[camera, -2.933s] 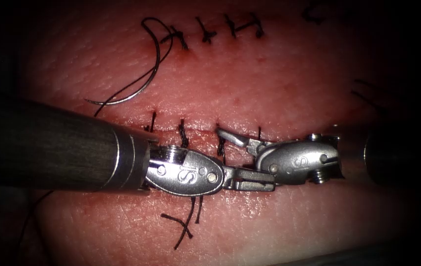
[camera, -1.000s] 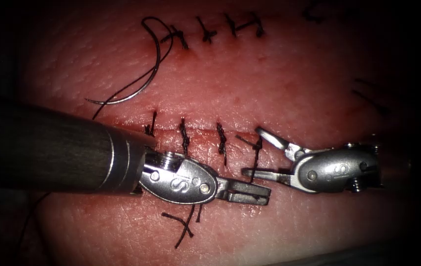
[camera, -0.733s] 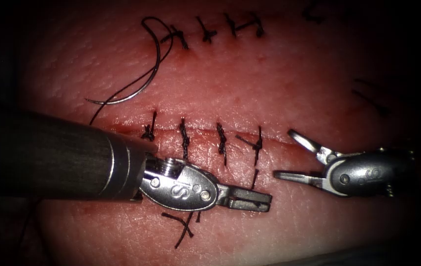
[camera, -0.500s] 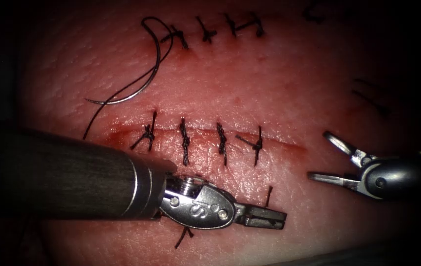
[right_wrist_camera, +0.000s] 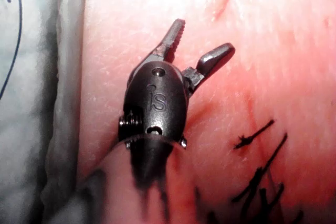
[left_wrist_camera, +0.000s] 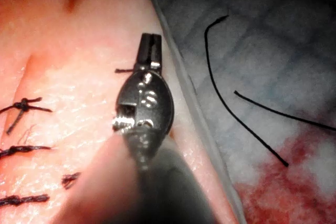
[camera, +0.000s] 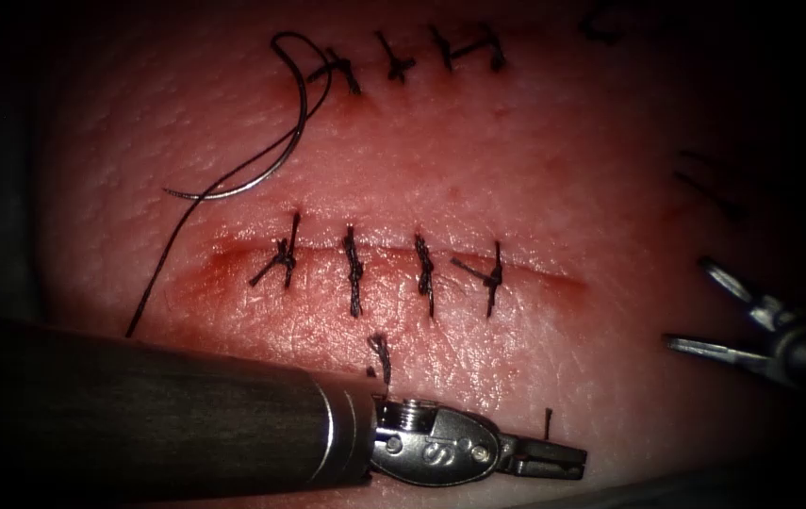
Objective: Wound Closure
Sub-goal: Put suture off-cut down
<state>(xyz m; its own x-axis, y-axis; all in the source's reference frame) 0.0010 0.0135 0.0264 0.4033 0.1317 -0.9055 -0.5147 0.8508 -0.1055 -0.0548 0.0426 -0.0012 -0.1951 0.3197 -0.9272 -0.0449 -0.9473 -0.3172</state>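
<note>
Crossing the cut (camera: 393, 267) are four stitches (camera: 353, 269); left end effector (camera: 553, 462) grips a thread end (camera: 548, 422), right end effector (camera: 704, 311) gapes empty.

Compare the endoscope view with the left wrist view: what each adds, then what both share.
Endoscope adds: the needle lying free on the tissue, not in it, and the open, empty right hand. Left wrist adds: loose threads on the cloth. Shared: the left hand shut on a cut thread end, and the stitches.
</note>
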